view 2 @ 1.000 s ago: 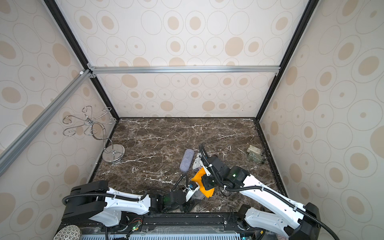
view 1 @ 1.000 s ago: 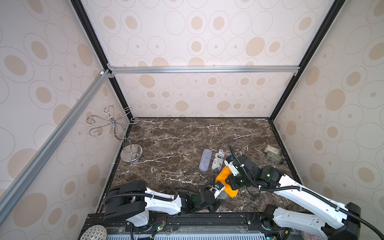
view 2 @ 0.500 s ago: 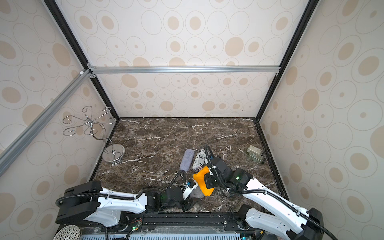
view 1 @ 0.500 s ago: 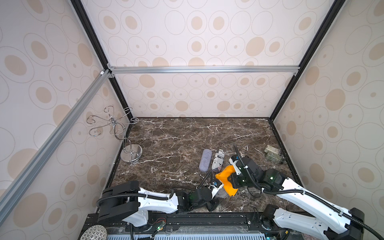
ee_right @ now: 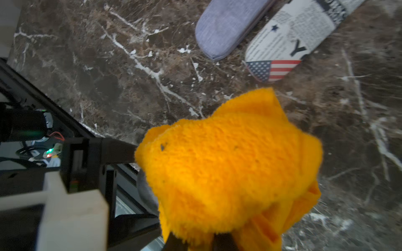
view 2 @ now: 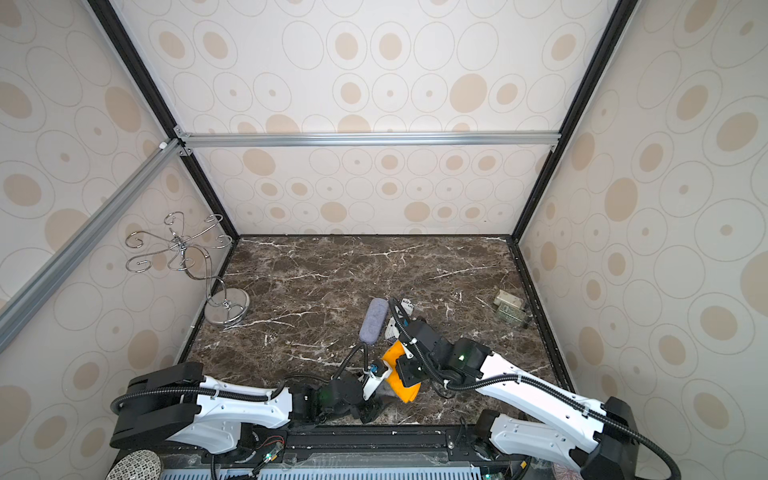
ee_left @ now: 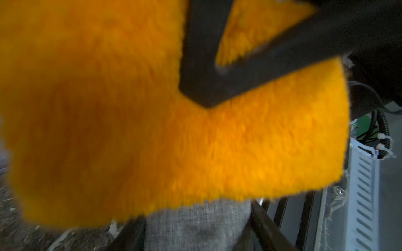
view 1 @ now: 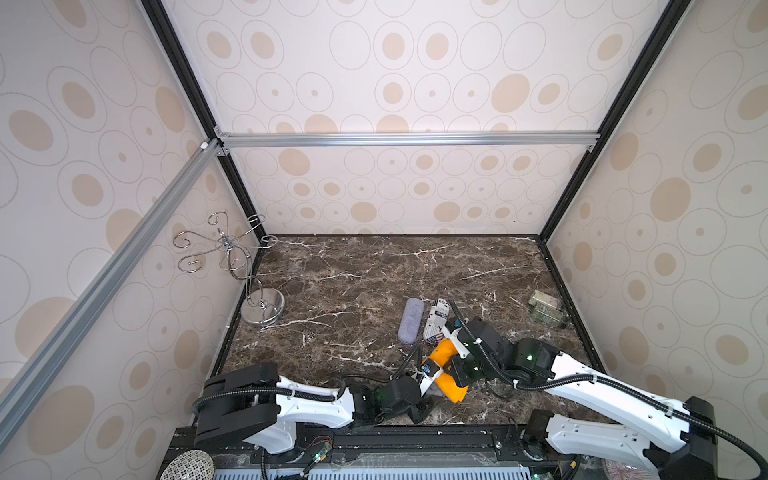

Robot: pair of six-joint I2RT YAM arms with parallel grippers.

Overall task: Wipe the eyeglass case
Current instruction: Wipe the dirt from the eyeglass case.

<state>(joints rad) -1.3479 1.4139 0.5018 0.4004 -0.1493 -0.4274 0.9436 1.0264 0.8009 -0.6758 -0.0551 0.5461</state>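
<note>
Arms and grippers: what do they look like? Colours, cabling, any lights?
The left arm and right arm have white shell links, black joint housings and black bases. Black corrugated conduit runs outside each arm, held by white ties. A green light glows near each wrist. The left gripper and right gripper are black, with open triangular fingers and white trim.

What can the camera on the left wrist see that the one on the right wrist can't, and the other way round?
Only the left wrist view shows the white slotted panel. Only the right wrist view shows two more cases side by side: a blue-grey case and a newspaper-print case with a flag. Both show the fluffy orange cloth covering part of the grey eyeglass case, which is large in the left wrist view and just a sliver in the right.
</note>
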